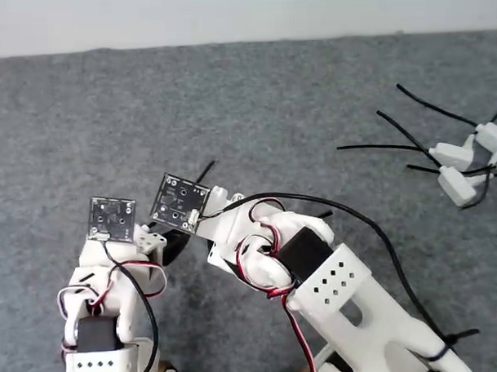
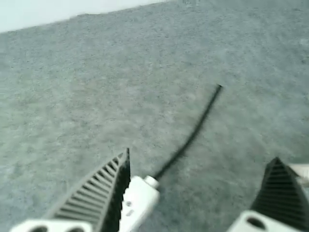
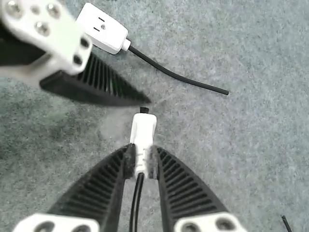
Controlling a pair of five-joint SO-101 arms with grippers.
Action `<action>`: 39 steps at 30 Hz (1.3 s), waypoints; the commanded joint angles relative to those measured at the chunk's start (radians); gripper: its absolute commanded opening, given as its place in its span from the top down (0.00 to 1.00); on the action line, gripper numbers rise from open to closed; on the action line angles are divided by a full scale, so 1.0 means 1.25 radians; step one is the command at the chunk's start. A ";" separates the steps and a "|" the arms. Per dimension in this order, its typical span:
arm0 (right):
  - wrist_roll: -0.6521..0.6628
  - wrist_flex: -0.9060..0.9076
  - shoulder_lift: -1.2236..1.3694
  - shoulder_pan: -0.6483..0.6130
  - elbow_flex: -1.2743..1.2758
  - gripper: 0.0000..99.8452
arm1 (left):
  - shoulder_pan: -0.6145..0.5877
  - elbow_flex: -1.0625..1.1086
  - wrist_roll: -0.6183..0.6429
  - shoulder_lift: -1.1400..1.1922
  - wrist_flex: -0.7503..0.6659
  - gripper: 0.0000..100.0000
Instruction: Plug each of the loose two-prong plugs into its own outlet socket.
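Two-prong plug (image 3: 143, 133) clamped in right claw (image 3: 143, 149), low over grey counter (image 1: 270, 104), near-left. Outlet socket (image 3: 102, 29) loose on the counter just beyond, off to one side of the plug's nose, just beside one finger of left claw (image 2: 201, 155). Left claw spread wide, gripping nothing. Risks: unheld socket skidding off under the push; prongs missing the slots, given the offset. Plug body poking past right claw's tips, cord running back between them. Spare plugs (image 1: 464, 166) heaped far right.

Outlet socket (image 2: 138, 200) blurred; partly cut off by the picture's edge.
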 commanded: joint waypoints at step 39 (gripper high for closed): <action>0.012 -0.091 -0.028 0.046 0.058 0.99 | -0.350 -0.692 0.064 1.182 0.163 0.59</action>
